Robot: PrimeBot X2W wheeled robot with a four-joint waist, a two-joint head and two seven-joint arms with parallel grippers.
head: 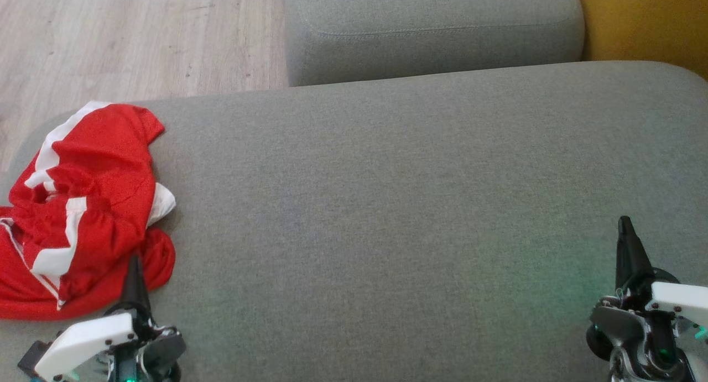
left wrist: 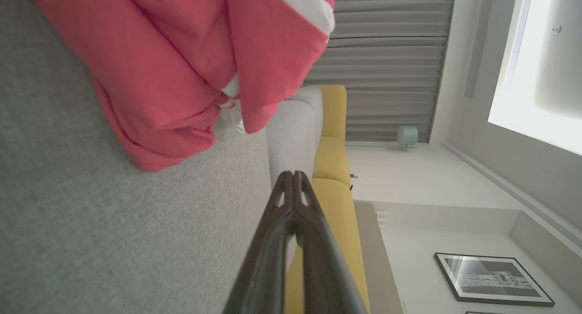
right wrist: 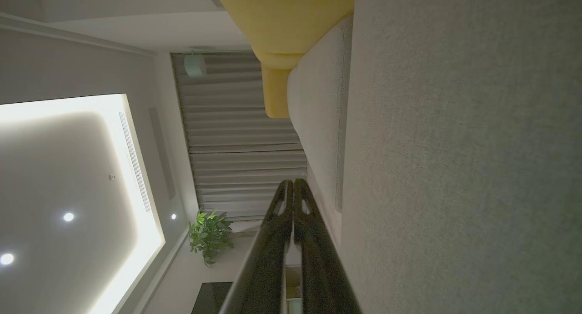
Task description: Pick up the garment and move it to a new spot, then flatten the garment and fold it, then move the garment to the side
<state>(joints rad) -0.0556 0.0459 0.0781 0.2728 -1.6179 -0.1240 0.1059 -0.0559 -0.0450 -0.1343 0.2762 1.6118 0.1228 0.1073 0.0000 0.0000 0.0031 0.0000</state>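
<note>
Left hand [head: 134, 259] [left wrist: 294, 174]: fingers pressed together tip to tip, nothing between them. It sits at 7 o'clock in head view, pointing toward 12. Head view puts its tip over the near hem of the red garment [head: 94, 205]. Left wrist view shows a strip of bare grey seat between tip and cloth, with the cloth at 11 o'clock of the tip. Close, no grip; can't tell if there's contact.

Right hand [head: 625, 223] [right wrist: 293, 183]: also fully closed, empty. It's at 5 o'clock in head view, pointing toward 12, over bare seat and well apart from the garment.

Red garment: white stripes, crumpled in a heap, not flattened, not folded. It lies at 9 o'clock in head view, on the left end of the grey sofa seat [head: 387, 205]. Its far edge is near the seat's rounded corner, and part of it runs off the frame's left edge.

Further out, head view:
- Second grey cushion [head: 431, 33] at 12 o'clock, just beyond the seat's far edge.
- Yellow upholstery [head: 647, 22] at 1 o'clock.
- Pale wooden floor [head: 110, 33] at 11 o'clock.

Left wrist view: pleated grey curtain [left wrist: 391, 55] and a framed picture [left wrist: 493, 277] on the wall. Right wrist view: potted plant [right wrist: 209, 234] by the curtain.
</note>
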